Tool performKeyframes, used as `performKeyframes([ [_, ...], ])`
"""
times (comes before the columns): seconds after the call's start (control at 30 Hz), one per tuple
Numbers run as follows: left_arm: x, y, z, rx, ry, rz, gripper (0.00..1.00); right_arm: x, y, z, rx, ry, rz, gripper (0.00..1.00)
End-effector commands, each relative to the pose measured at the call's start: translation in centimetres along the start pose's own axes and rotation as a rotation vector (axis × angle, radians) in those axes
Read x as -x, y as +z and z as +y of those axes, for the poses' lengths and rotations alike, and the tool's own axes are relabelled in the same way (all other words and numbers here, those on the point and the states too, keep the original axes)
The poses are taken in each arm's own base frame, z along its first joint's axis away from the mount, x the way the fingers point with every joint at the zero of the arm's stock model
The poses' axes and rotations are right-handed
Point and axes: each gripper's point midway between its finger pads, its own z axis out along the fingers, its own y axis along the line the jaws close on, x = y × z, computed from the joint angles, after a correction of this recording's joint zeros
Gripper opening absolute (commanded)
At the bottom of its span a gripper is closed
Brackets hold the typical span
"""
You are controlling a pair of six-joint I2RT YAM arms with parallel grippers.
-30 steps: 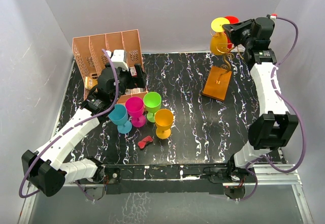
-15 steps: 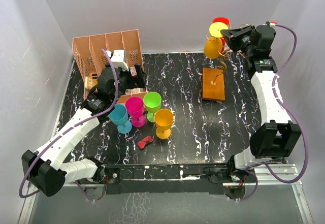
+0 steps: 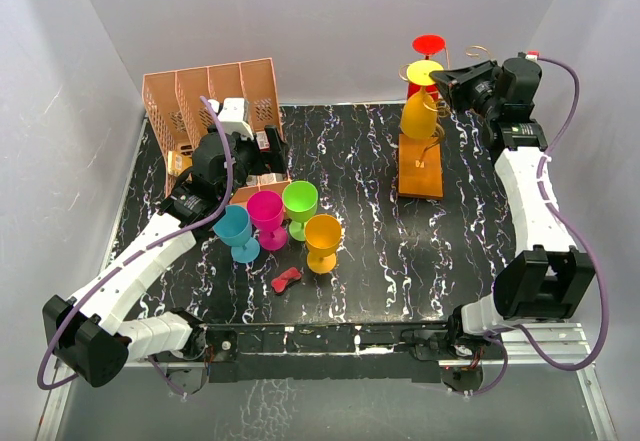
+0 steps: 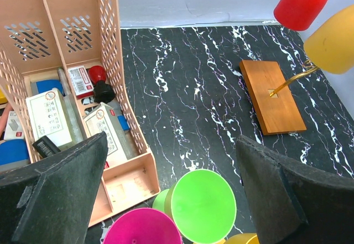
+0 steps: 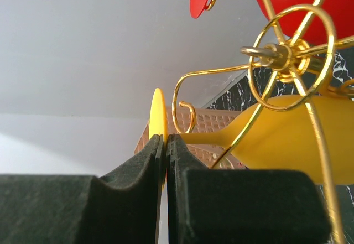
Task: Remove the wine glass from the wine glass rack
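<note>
Top view: the right gripper [image 3: 447,73], at the upper right, has its fingers pressed together on the flat foot of the yellow glass [image 3: 419,113], which hangs bowl-down from the gold wire rack [image 3: 420,167]; a red glass [image 3: 429,45] hangs just behind it. The left gripper [image 3: 262,158] idles at the left beside the pink file organiser [image 3: 215,86], near four coloured cups [image 3: 299,201] standing on the table [image 3: 370,251]. Left wrist view: its fingers [image 4: 61,183] are spread wide and hold nothing; the rack's wooden base lies at the right. Right wrist view: both pads pinch the thin yellow disc, with the stem threaded through a curled wire arm. The step in hand appears to be extraction; the next move likely calls for sliding the stem out along the arm's open end without dragging the rack. The surface is black, white-veined marble pattern, enclosed by plain pale walls [image 3: 300,11].
</note>
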Motion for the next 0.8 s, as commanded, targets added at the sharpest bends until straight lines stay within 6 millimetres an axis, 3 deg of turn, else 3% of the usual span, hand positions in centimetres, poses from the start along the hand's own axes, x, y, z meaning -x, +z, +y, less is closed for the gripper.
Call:
performKeyframes([
  [0.0,1.8,-0.2,-0.3,-0.013,-0.015,-0.041,0.97,1.0,-2.0,2.9,0.089,-0.055,-0.040,0.08],
  [0.13,1.8,-0.2,-0.3,-0.012,-0.016,-0.041,0.97,0.4,-2.5,3.4,0.113,-0.071,-0.012,0.08],
  [0.5,1.5,0.0,-0.4,-0.016,-0.014,-0.033,0.97,-3.8,-3.8,6.5,0.319,-0.155,0.262,0.08],
  [0.63,1.3,0.2,-0.4,-0.015,-0.014,-0.028,0.97,-5.7,-4.8,7.1,0.392,-0.186,0.388,0.08],
  [0.77,1.2,0.2,-0.3,-0.013,-0.012,-0.024,0.97,-8.0,-7.0,7.5,0.497,-0.246,0.515,0.08],
])
